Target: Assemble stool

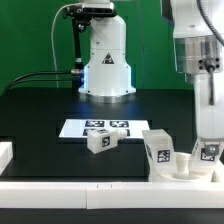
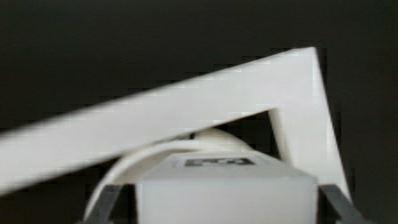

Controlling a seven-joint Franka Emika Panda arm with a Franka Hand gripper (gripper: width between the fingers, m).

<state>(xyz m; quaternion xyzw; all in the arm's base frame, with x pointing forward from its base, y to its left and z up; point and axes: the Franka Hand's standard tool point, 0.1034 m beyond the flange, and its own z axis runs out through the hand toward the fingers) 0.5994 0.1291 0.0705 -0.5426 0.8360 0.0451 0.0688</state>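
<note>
My gripper (image 1: 208,148) reaches down at the exterior view's right, shut on a white stool leg (image 1: 209,153) with a black-and-white tag. In the wrist view the gripper (image 2: 222,206) holds that leg (image 2: 217,192) between both dark fingers (image 2: 112,202). The leg hangs just over the round seat (image 2: 199,141), which lies in the corner of the white rails. In the exterior view the seat (image 1: 181,166) is partly hidden. A second leg (image 1: 157,148) stands upright at the seat's left edge. A third leg (image 1: 100,140) lies on the black table.
The marker board (image 1: 80,127) lies flat behind the loose leg. White border rails (image 1: 90,184) run along the front and meet in a corner (image 2: 302,85) around the seat. The robot's white base (image 1: 106,60) stands at the back.
</note>
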